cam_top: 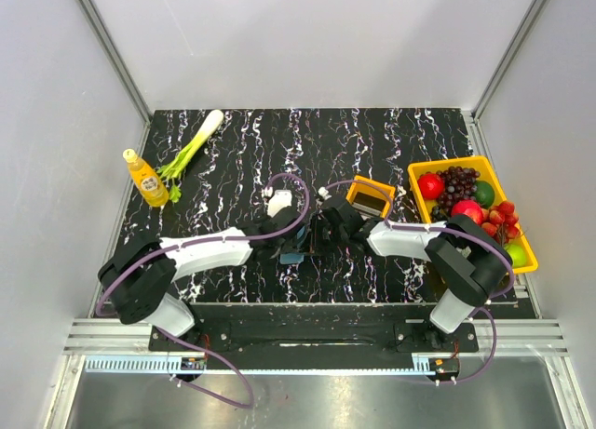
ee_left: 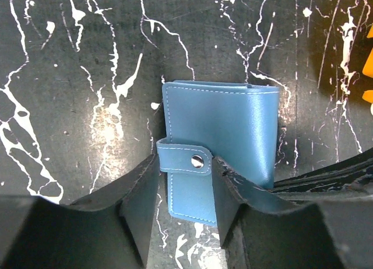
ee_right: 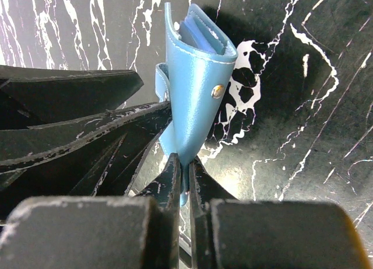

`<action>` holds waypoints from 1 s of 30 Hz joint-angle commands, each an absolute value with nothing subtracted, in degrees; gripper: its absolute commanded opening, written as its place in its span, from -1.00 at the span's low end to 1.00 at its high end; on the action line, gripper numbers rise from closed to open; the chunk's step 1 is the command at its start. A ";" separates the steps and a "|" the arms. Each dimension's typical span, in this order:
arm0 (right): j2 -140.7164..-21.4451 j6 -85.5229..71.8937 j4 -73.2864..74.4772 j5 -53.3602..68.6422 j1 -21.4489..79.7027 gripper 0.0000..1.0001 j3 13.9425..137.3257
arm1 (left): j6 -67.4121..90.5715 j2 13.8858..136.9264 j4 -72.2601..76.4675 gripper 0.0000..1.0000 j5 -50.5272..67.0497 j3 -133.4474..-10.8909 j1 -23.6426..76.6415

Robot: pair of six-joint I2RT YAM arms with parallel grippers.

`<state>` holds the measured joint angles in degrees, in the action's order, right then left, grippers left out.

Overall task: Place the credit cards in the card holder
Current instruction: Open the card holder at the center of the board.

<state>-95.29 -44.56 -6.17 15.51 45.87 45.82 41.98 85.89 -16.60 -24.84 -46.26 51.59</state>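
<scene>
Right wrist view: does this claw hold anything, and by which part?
Yes. The right claw is shut on the blue card holder. It pinches the thin edge nearest the camera, and the open end points away from it.

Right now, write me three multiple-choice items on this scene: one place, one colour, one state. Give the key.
1. Where does the yellow fruit bin sit in the top view?
A) on the right
B) on the left
C) in the middle
2. What colour is the card holder?
A) red
B) blue
C) green
3. How is the right tool?
A) wide open
B) out of view
C) shut on the card holder
Key:
1 A, the top view shows it at the right edge.
2 B, both wrist views show a blue cover.
3 C, it pinches the holder's edge.
</scene>
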 commanded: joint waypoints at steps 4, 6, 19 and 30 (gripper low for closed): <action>-91.85 -43.42 -9.58 16.87 46.49 -0.99 45.53 | 41.05 88.68 -15.29 -0.31 -25.40 -49.04 51.68; -91.50 -43.50 -9.84 16.88 46.49 -0.99 45.35 | 40.78 88.94 -15.29 -0.51 -25.31 -49.13 51.77; -91.05 -43.59 -9.05 15.20 46.49 -0.99 45.17 | 38.67 89.21 -16.17 -1.00 -25.31 -48.25 51.68; -90.97 -44.56 -3.17 6.25 46.49 -1.00 45.70 | 37.71 87.28 -17.23 -1.00 -28.21 -43.86 51.68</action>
